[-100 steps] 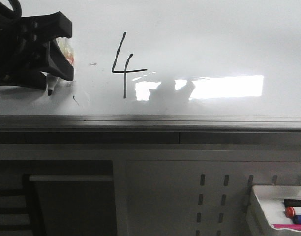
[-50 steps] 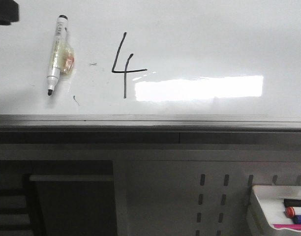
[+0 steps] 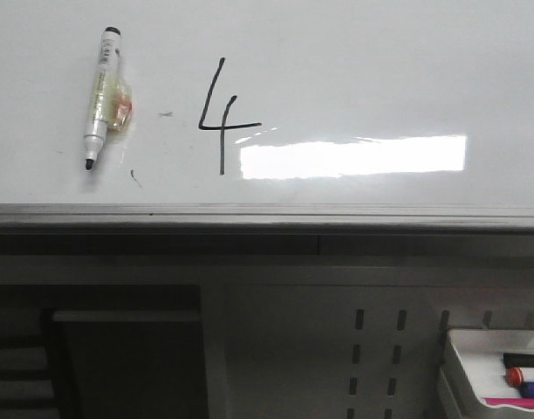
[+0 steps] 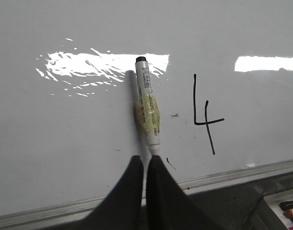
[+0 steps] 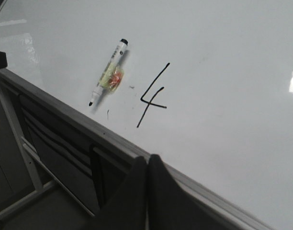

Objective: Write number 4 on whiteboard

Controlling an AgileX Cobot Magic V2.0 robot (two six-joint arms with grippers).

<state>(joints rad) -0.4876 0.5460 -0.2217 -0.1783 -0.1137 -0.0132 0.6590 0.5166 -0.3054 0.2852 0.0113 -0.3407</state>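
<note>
The number 4 (image 3: 219,118) is drawn in thin black line on the whiteboard (image 3: 380,70). A white marker (image 3: 101,96) with a yellowish label lies loose on the board, left of the 4. In the left wrist view, my left gripper (image 4: 145,158) is empty, its jaws almost together, just short of the marker's tip (image 4: 147,112); the 4 (image 4: 206,120) is beside it. My right gripper (image 5: 147,157) is shut and empty over the board's edge rail, apart from the marker (image 5: 108,72) and the 4 (image 5: 153,96). Neither gripper shows in the front view.
A grey metal edge rail (image 3: 267,214) runs along the board's near side. A small dark scribble (image 3: 134,178) sits near the marker's tip. A white tray (image 3: 463,367) with several markers stands below at the right. Dark shelving lies under the rail.
My left gripper, over the marker a second ago, has pulled away up and left out of the front view. The marker stays lying free on the board.
</note>
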